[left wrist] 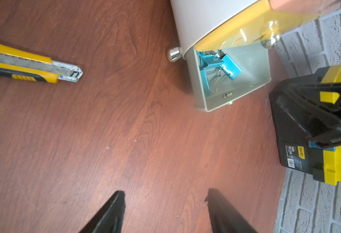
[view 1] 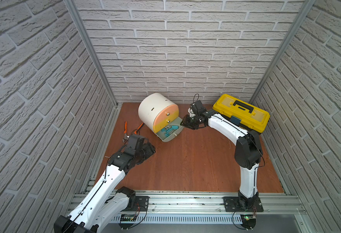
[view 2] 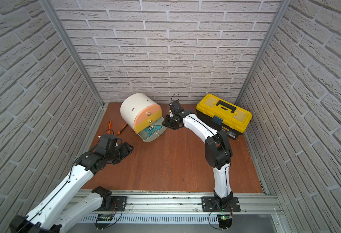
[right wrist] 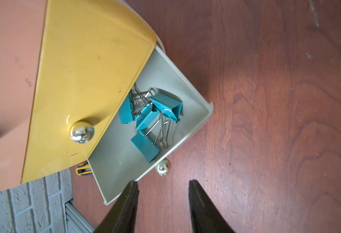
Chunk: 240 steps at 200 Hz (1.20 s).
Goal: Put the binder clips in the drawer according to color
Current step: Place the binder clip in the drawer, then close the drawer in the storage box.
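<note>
Several teal clips (view 1: 168, 129) lie in the pulled-out grey-green drawer (view 1: 170, 139) of the cabinet (view 1: 153, 109), which stands at the back of the table (view 1: 185, 165) in both top views. The peach and yellow drawers above it are shut, so what they hold cannot be seen. No loose clip shows on the table, so the sorting looks close to finished, with little left beyond perhaps pushing this drawer in. The right gripper (view 1: 185, 121) sits just beside the open drawer's corner. The left gripper (view 1: 151, 150) hovers over bare wood, well apart from the cabinet.

From the left wrist, the left gripper (left wrist: 165, 191) has its fingers spread with nothing between them. Beyond it the clips (left wrist: 222, 64) are bunched at the drawer's inner end.

From the right wrist, the right gripper (right wrist: 163, 182) is also parted and empty, one finger over the drawer's rim (right wrist: 195, 129). About four clips (right wrist: 153, 115) show here: glossy folded teal metal in a loose heap, their silver wire handles crossing. All that can be seen are one colour. Part of the heap may be hidden under the yellow drawer (right wrist: 84, 80).
</note>
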Each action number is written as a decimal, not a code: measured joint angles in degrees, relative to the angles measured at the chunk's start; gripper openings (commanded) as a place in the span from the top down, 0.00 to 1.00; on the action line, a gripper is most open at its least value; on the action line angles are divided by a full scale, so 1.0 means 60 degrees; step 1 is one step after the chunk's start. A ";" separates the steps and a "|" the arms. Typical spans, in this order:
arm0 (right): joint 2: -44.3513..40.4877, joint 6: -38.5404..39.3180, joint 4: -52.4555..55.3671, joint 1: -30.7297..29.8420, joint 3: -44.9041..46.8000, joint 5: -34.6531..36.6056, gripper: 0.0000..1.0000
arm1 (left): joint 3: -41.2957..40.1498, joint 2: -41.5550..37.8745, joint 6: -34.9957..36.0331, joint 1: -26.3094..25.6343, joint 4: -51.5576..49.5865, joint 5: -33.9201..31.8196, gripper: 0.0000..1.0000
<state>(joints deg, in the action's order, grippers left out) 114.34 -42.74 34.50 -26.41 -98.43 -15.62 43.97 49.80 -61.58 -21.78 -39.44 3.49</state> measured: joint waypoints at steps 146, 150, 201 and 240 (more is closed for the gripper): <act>0.0364 -0.1803 -0.3730 0.0000 0.2674 -0.1570 0.98 | 0.0168 0.0266 0.0047 0.0306 0.0051 0.0135 0.31; 0.0426 -0.1840 -0.3778 0.0000 0.2670 -0.1596 0.98 | 0.0168 0.0277 0.0047 0.0313 0.0051 0.0135 0.31; 0.0783 -0.2062 -0.3861 0.0000 0.2477 -0.1767 0.98 | 0.0237 0.0510 0.0051 0.0390 0.0033 0.0146 0.31; 0.0787 -0.2222 -0.4003 0.0000 0.2244 -0.1945 0.98 | 0.0288 0.0652 0.0051 0.0459 0.0073 0.0153 0.31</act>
<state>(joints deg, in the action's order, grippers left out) 119.07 -56.07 10.48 -26.41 -84.97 -27.29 45.69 53.71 -61.28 -19.03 -39.00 4.40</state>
